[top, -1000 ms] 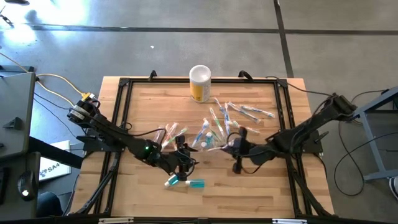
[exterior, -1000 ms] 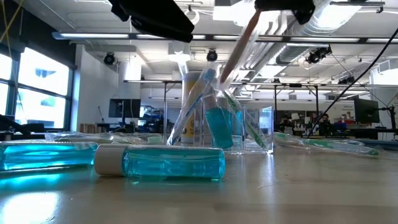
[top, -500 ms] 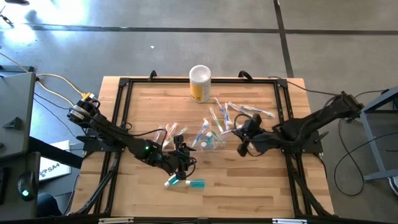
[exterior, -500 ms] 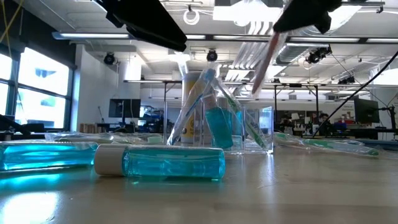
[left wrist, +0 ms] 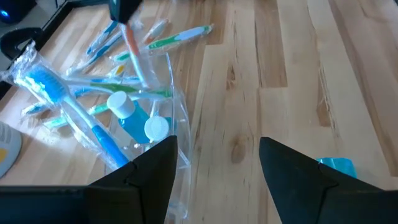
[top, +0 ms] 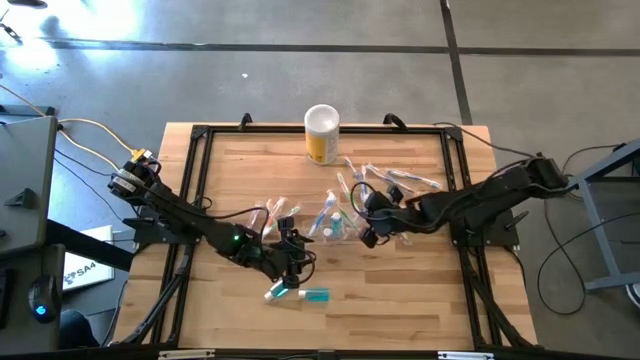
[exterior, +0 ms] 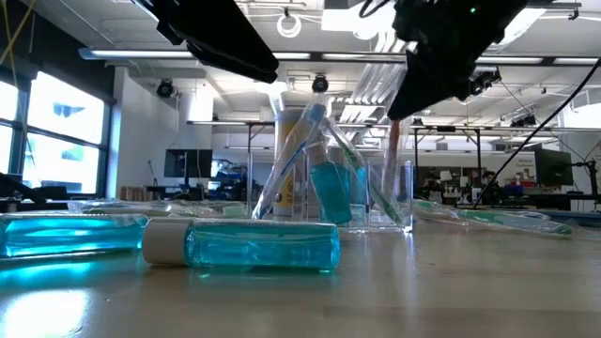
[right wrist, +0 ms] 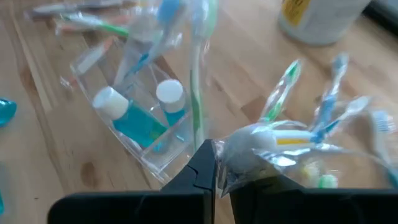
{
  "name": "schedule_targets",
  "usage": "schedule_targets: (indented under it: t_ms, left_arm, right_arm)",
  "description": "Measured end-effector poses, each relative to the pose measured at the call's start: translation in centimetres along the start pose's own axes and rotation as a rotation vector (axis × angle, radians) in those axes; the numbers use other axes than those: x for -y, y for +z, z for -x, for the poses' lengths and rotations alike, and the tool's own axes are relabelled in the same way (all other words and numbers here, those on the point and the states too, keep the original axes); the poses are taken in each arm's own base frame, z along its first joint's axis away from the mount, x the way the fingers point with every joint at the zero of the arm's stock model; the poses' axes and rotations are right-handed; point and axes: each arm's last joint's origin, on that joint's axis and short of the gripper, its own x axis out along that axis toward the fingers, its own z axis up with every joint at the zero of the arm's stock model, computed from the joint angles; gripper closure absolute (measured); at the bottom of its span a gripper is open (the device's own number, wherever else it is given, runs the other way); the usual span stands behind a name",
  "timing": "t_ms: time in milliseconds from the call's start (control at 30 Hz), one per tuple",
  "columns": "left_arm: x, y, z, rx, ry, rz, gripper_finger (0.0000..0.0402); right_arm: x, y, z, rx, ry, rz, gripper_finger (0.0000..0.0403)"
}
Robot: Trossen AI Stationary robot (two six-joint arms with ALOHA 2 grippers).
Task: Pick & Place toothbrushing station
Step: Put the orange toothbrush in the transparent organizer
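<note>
A clear plastic bag (top: 338, 226) stands at the table's middle, holding toothbrushes and two teal mouthwash bottles with white caps (left wrist: 134, 115). My right gripper (top: 368, 228) hovers just right of it, shut on a pink-orange toothbrush (left wrist: 134, 53) that hangs toward the bag's top. My left gripper (top: 292, 255) stands open on the bag's near-left side, with only bare wood between its fingers (left wrist: 155, 171). Two more teal bottles lie flat near the front. My right gripper pinches the toothbrush at its upper end (exterior: 396, 127) between its two shut fingers, coming from above and the table's right, slanting down. The brush hangs below the fingers, nearly upright and clear of the table. Whether its lower end (left wrist: 145, 81) is inside the bag I cannot tell.
Loose wrapped toothbrushes lie right of the bag (top: 398, 181) and left of it (top: 272, 213). A white and yellow canister (top: 321, 133) stands at the far edge. A black frame rail (top: 197, 180) runs around the table. Bare wood lies along the near edge.
My right gripper has first swung away from the bag toward the far right, then come back toward the bag and lower, rolling its wrist. The toothbrush it holds, slanted before, now hangs nearly upright by the bag's top.
</note>
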Motion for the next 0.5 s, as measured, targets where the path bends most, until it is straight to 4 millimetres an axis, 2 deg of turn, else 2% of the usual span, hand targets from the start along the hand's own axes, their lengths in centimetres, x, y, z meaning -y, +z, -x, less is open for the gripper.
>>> schedule_targets:
  t_ms: [200, 500]
  left_arm:
    - [0.0, 0.0, 0.0, -0.002, 0.001, -0.002, 0.0178]
    - [0.0, -0.2, 0.0, -0.017, 0.005, -0.012, 0.0178]
  right_arm:
    - [0.1, 0.3, -1.5, -0.025, 0.017, -0.025, 0.0386]
    - [0.0, 0.5, -1.7, -0.021, 0.047, -0.038, 0.0374]
